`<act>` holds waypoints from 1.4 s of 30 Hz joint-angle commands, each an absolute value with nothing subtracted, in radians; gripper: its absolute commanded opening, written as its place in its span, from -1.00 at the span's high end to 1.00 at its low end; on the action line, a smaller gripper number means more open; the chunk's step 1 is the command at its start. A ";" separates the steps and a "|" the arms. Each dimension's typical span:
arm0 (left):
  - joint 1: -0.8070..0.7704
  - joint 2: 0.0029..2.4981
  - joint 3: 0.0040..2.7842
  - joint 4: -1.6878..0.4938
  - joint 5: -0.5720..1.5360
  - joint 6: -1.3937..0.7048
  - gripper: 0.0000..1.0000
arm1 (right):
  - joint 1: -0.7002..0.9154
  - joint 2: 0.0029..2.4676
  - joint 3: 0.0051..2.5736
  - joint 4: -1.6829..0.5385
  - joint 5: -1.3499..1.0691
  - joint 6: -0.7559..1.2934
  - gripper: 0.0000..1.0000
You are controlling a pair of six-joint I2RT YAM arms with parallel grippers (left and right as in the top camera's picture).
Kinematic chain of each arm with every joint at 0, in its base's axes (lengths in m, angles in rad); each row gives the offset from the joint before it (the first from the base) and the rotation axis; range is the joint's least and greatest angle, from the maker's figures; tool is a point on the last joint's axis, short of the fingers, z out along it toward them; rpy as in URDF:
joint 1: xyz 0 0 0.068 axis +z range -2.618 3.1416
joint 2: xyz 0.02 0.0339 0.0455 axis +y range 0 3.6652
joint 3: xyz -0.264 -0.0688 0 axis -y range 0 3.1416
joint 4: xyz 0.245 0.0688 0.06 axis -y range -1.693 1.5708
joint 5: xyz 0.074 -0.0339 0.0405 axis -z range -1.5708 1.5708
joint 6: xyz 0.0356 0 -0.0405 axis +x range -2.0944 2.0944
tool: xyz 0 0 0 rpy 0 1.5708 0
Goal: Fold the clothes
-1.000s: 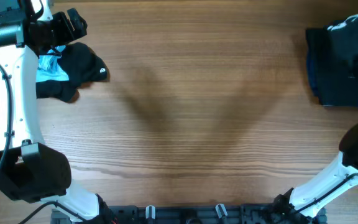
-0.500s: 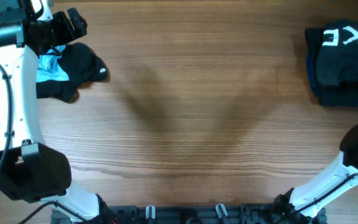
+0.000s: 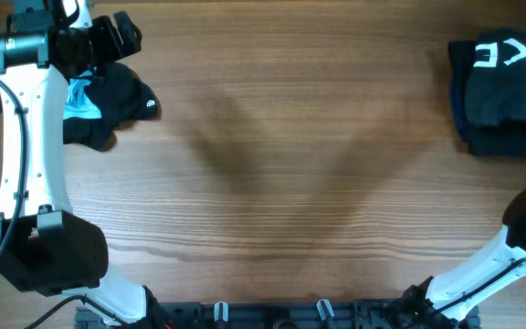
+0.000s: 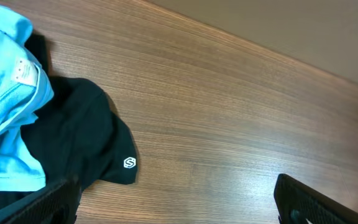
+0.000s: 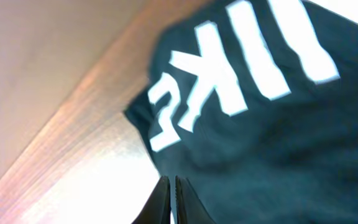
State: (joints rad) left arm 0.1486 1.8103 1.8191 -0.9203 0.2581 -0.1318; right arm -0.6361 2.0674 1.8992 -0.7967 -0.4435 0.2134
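On wood-grain table [image 3: 272,137]: rumpled black shirt [image 3: 121,96], bunched light blue garment [image 3: 82,102].

The setting is a robot manipulation workstation of the lab-bench type. The work surface is a wood-grain tabletop [image 3: 272,137]. A left arm [image 3: 30,137] and a right arm [image 3: 468,274], both white and black, rise from a black base rail [image 3: 272,315] at the near edge. A heap of black and light blue garments [image 3: 121,96] and a lettered black T-shirt [image 3: 505,87] lie at the far corners.
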 commanded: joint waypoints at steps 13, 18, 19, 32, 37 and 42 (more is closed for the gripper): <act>0.141 1.820 1.817 -0.903 0.252 -0.120 -1.00 | -0.726 2.341 1.919 -0.800 -0.488 0.183 0.91; 0.141 1.820 1.817 -0.895 0.252 -0.120 -1.00 | -0.732 2.233 2.012 -0.795 -0.676 0.180 0.91; 0.141 1.820 1.817 -0.895 0.252 -0.120 -0.99 | -0.732 2.209 2.028 -0.793 -0.688 0.187 0.91; 0.141 1.820 1.817 -0.894 0.253 -0.120 -1.00 | -0.755 2.229 2.072 -0.725 -0.319 0.245 0.92; 0.141 1.820 1.817 -0.892 0.253 -0.120 -0.99 | -0.777 2.377 2.072 -0.691 -0.302 0.269 0.91; 0.141 1.820 1.817 -0.891 0.253 -0.120 -0.99 | -0.786 2.446 2.072 -0.675 -0.259 0.269 0.91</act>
